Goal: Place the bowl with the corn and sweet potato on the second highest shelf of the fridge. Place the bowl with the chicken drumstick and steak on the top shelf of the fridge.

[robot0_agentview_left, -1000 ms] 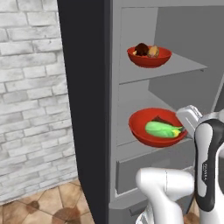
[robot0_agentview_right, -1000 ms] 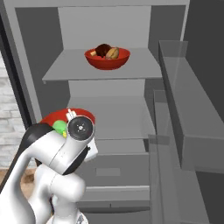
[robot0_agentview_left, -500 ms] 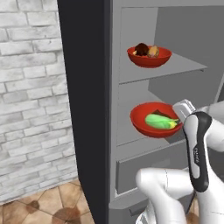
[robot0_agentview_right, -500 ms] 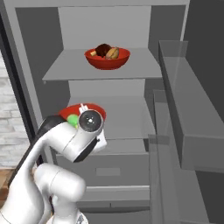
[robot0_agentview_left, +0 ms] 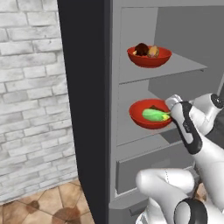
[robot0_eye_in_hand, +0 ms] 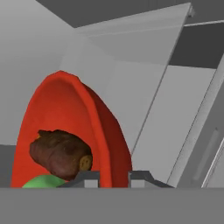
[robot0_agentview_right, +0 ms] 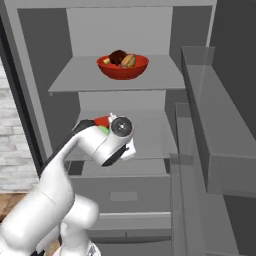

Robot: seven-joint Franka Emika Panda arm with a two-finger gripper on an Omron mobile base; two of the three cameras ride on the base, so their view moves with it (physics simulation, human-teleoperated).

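Compared with a second ago, the arm has reached further into the fridge: in the left base view the bowl with the corn and sweet potato has risen from below the shelf edge and now sits over the second highest shelf, though whether its base touches the panel cannot be told. In the right base view the wrist has swung up and inward, covering most of that bowl and leaving only a sliver of red rim beside it. Nearest in the hand view, the gripper pinches the bowl's rim between its two fingertips, one tip on the inner side and one on the outer wall, jaws closed on the thin red edge. Just inside the rim lie the dark brown sweet potato and, below it, a patch of the green corn. In the left base view the corn lies across the bowl, the gripper at the bowl's right rim. Further back and higher, the other red bowl rests on the top shelf, holding the dark chicken drumstick and the tan steak side by side.
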